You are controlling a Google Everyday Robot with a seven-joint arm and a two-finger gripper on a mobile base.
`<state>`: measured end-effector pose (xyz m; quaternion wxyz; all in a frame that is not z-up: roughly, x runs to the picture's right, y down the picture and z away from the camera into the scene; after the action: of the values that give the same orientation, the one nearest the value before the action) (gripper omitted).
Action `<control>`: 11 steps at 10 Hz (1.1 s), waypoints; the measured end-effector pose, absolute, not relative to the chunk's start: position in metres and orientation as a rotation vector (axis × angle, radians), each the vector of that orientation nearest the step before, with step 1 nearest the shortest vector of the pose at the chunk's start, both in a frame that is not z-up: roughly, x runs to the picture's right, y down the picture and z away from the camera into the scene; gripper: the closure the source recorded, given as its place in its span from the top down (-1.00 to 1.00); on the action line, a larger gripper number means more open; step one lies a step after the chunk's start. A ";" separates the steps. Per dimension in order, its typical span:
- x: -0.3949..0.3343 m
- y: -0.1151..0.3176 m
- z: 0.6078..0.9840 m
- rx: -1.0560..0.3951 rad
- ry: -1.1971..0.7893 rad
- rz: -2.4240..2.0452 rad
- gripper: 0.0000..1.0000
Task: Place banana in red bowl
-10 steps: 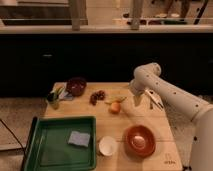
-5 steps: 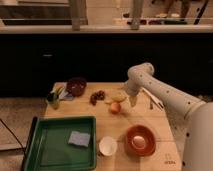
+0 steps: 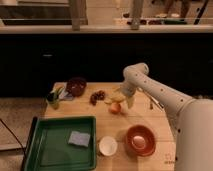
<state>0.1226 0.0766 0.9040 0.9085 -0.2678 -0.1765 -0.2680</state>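
since a second ago the robot's white arm (image 3: 152, 90) has swung its elbow toward the left of the frame, and the gripper (image 3: 127, 99) hovers a little above the table at centre frame. it now hangs near the banana (image 3: 116, 96), just up and right of the orange fruit. whether the gripper is released, clenched or grasping the banana cannot be told.

the wooden table (image 3: 112, 125) fills the lower middle of the frame. a green tray (image 3: 52, 147) sits at lower left with a blue-grey sponge (image 3: 79, 138) lying in it. the red bowl (image 3: 131, 135) stands at lower right of centre, well apart from the banana, with something pale inside it. a dark maroon bowl (image 3: 76, 86) is at the table's upper left, and a white cup (image 3: 107, 146) stands between the tray and the red bowl. a dark grape bunch (image 3: 97, 96) lies left of the banana, and the orange (image 3: 115, 107) lies just below it.

the banana rests on the table outside the red bowl. its long axis seems to run from lower left to upper right, and its right end is hidden by the gripper. which end is the stem cannot be told.

a small dark mark on the table's lower right corner is unreadable.
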 end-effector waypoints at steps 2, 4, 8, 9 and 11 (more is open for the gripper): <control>0.118 0.078 0.908 -0.563 -0.386 -0.556 0.60; 0.113 0.078 0.913 -0.576 -0.414 -0.551 0.60; 0.109 0.076 0.926 -0.602 -0.457 -0.534 0.60; 0.107 0.076 0.929 -0.607 -0.463 -0.534 0.60; 0.105 0.076 0.937 -0.617 -0.480 -0.534 0.42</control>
<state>0.1049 0.0762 0.9366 0.8900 -0.2969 -0.2313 -0.2573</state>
